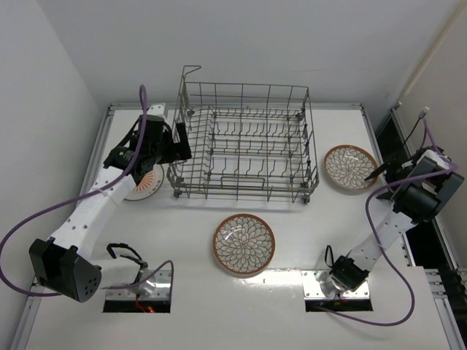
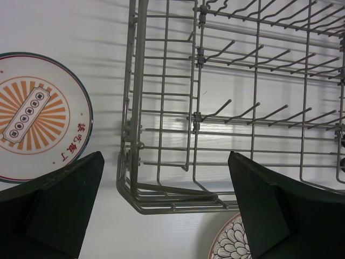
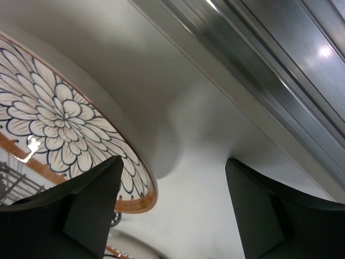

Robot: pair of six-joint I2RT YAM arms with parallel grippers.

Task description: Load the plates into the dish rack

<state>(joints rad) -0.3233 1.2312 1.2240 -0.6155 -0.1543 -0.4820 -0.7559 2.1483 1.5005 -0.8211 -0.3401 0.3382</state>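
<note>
Top external view: the dish rack (image 1: 244,142) stands toward the far edge of the counter (image 1: 306,240), roughly midway between its left and right edges. All three plates lie flat and face up on the counter, outside the rack. The sunburst plate (image 1: 142,184) sits just beside the rack's left end, partly hidden under the left arm. One flower plate (image 1: 244,244) lies toward the near edge, in front of the rack. The second flower plate (image 1: 351,168) lies near the right edge, just beside the rack's right end.

The left gripper (image 1: 179,141) hovers at the rack's left end, fingers wide apart and holding nothing. The right gripper (image 1: 373,175) is at the second flower plate's right rim, fingers also spread. In the right wrist view one finger (image 3: 81,210) lies over that rim and the other over bare counter; I cannot tell whether either touches.
</note>
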